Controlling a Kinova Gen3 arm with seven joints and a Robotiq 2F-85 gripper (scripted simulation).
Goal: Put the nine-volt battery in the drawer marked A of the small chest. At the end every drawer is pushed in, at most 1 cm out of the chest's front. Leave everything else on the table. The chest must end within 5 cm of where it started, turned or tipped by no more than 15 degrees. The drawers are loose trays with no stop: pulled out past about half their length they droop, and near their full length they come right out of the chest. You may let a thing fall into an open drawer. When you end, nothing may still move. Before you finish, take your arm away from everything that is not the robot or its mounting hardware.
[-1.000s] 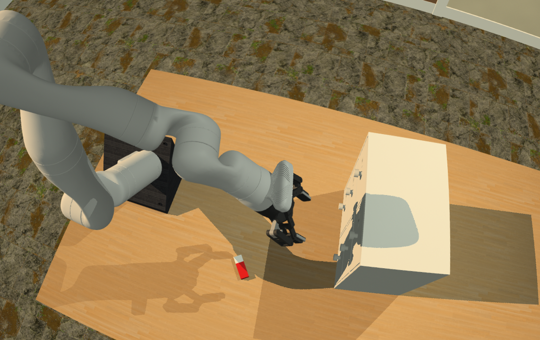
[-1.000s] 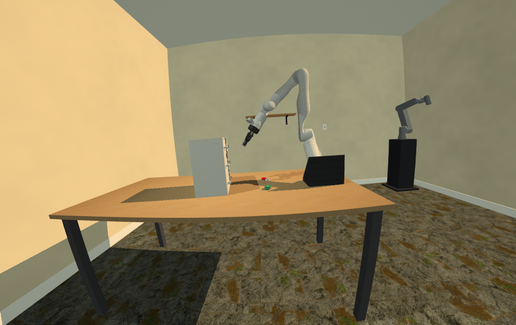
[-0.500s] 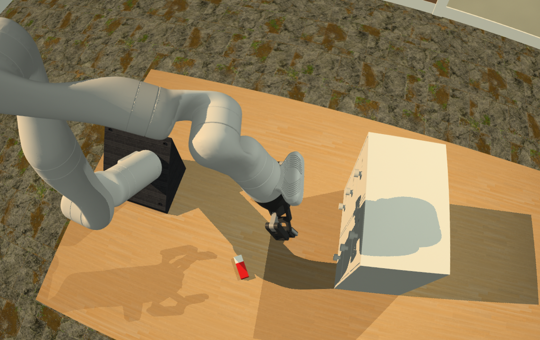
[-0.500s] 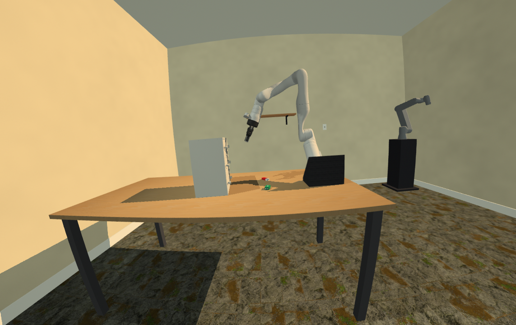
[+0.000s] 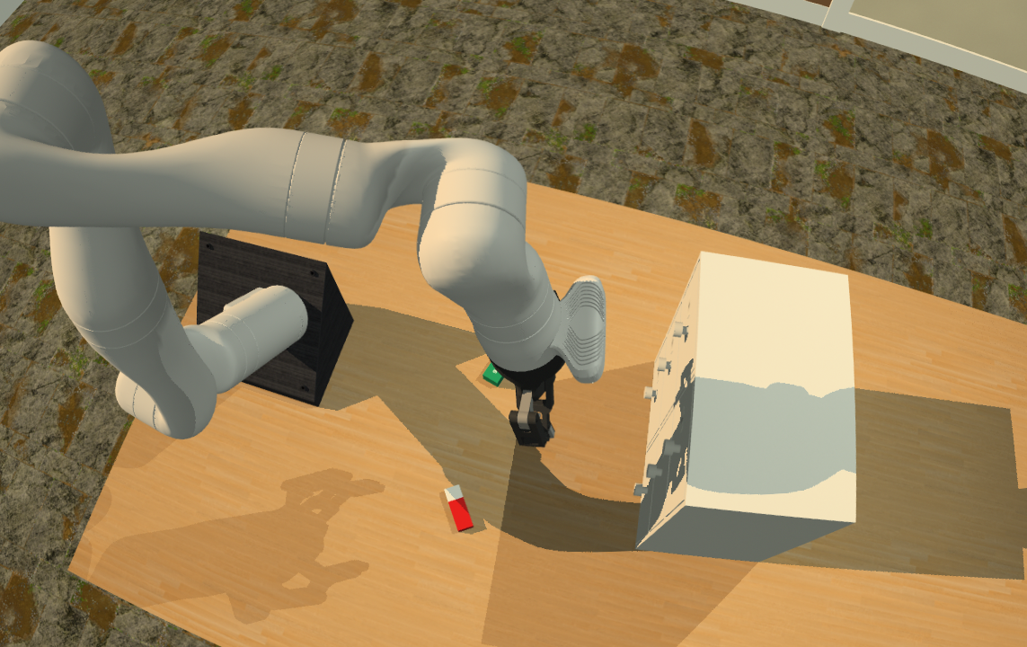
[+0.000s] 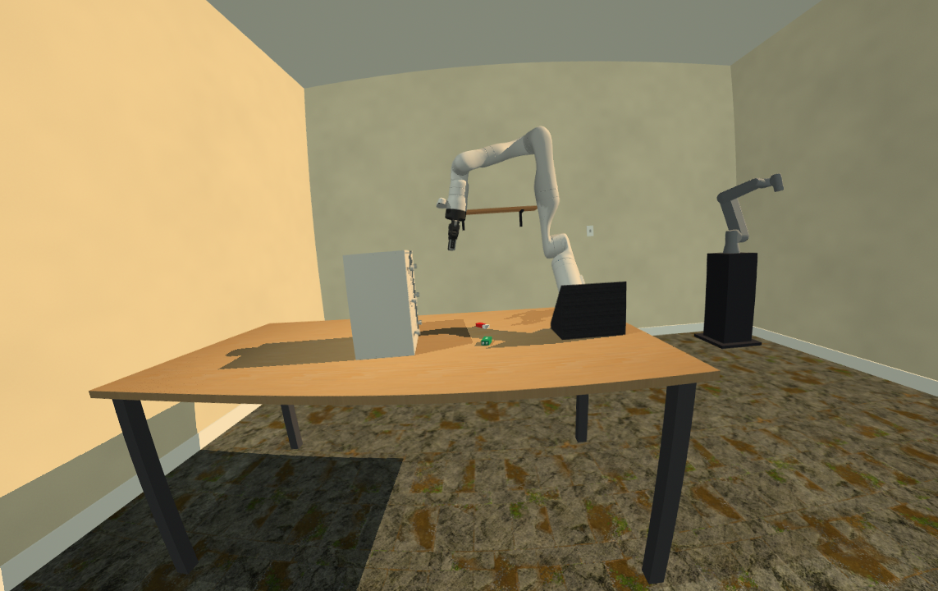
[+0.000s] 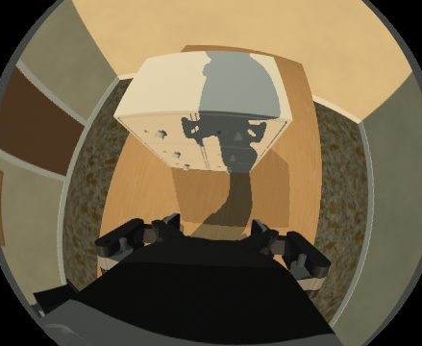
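The small white chest [image 5: 774, 322] [image 6: 382, 309] [image 7: 172, 86] stands upright, its knobbed drawer front facing the arm. The drawers look pushed in; their letters are not readable, so I cannot tell which is A. A small green block [image 5: 492, 375] [image 6: 486, 341] with pale spots lies on the table. A small red block [image 5: 459, 514] [image 6: 481, 324] with a whitish end lies farther from the arm's wrist. I cannot tell for certain which is the nine-volt battery. My gripper [image 5: 535, 438] [image 6: 451, 246] [image 7: 215, 225] is open and empty, pointing down, high above the table in front of the chest.
The wooden table [image 5: 388, 595] [image 6: 531, 374] [image 7: 129, 192] carries everything. The arm's dark base block [image 5: 260, 265] [image 6: 589, 312] stands across from the chest front. Several drawer knobs stick out toward the gripper side. Shadows of arm and chest fall across the table.
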